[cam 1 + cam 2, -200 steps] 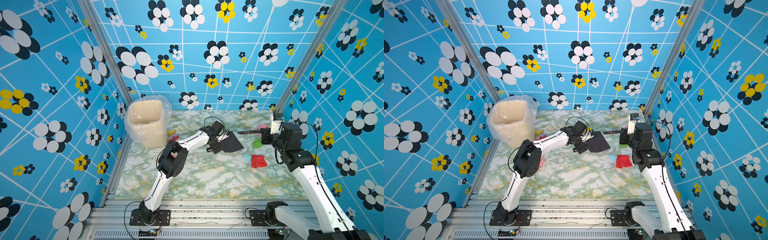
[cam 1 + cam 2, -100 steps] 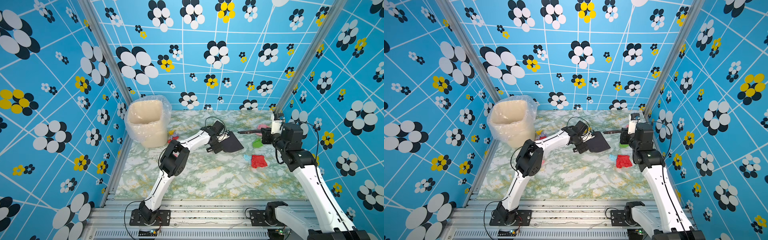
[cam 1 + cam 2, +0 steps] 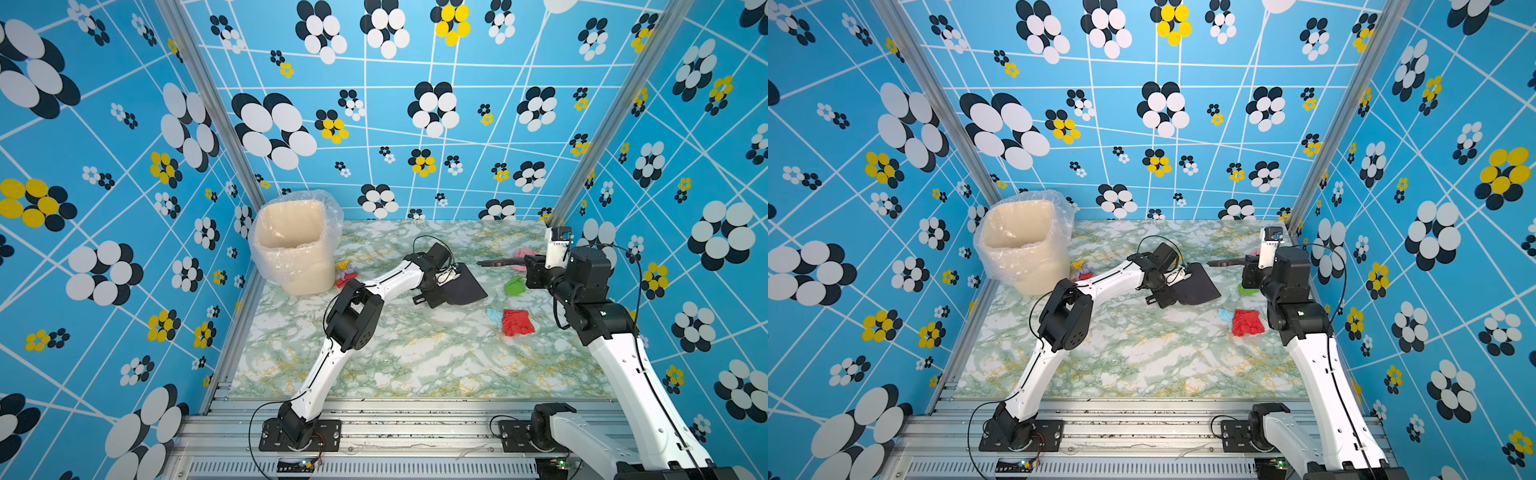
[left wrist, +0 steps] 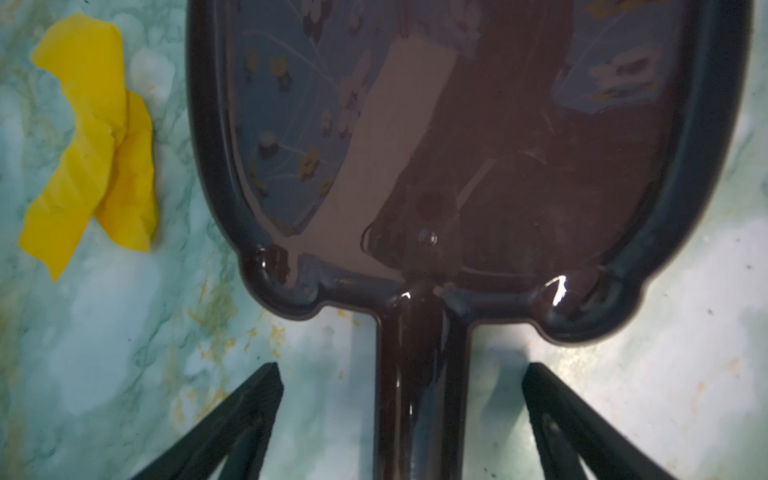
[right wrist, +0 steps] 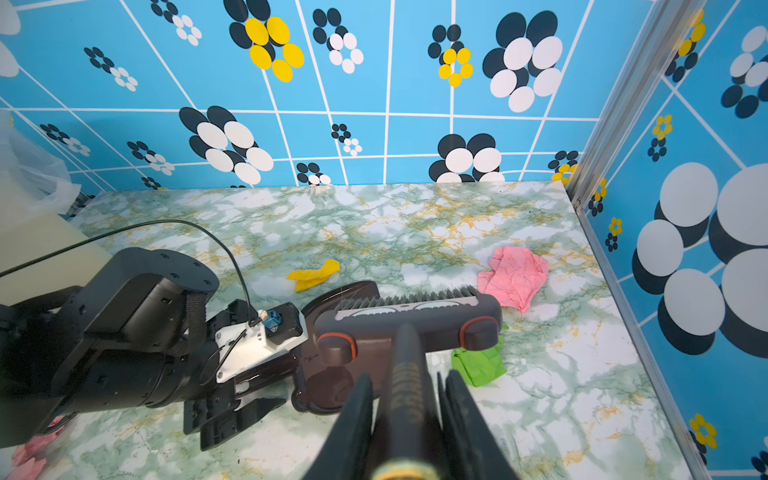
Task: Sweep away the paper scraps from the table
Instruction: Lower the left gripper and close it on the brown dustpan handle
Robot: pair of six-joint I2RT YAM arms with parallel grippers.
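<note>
A dark brown dustpan [image 3: 462, 286] [image 3: 1196, 286] lies flat on the marble-patterned table [image 3: 415, 361]. My left gripper [image 4: 401, 370] is open astride its handle, with a gap on each side. My right gripper [image 5: 409, 378] is shut on the brush [image 5: 407, 320] handle, and the brush head hangs just beyond the pan's back right corner. Paper scraps lie around: red [image 3: 517, 322], light blue [image 3: 493, 314], green [image 3: 515, 286] [image 5: 480, 365], pink [image 3: 523, 252] [image 5: 513, 276] and yellow [image 4: 91, 141] [image 5: 311, 276]. A small mixed heap [image 3: 345, 272] sits by the bin.
A cream bin [image 3: 291, 245] lined with clear plastic stands at the back left corner. Blue flower-patterned walls close in three sides, with an aluminium rail [image 3: 415, 415] along the front. More pink scraps [image 5: 29, 457] lie beneath the left arm.
The left arm's elbow has crept slightly to the right. Dustpan, brush and scraps stay where they were.
</note>
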